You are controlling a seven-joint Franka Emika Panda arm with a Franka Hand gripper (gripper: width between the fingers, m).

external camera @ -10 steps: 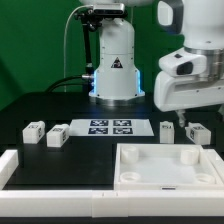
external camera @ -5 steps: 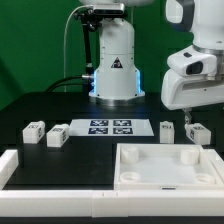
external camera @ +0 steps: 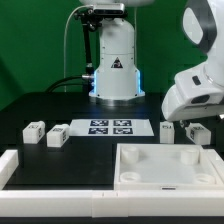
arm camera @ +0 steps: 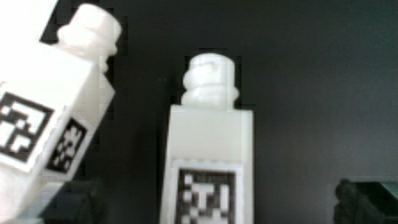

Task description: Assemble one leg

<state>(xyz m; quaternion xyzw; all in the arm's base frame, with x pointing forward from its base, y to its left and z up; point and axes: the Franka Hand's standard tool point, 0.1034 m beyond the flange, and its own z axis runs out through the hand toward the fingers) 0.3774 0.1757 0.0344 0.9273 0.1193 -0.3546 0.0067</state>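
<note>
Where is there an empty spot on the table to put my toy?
Bare table between the marker board, the tray and the white bracket. Crowded at the exterior view's right: the gripper hangs by two legs.

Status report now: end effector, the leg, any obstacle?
End effector open, low at the exterior view's right. Leg centred under it, not gripped. Second leg close beside, tilted in the wrist view; tight clearance.
</note>
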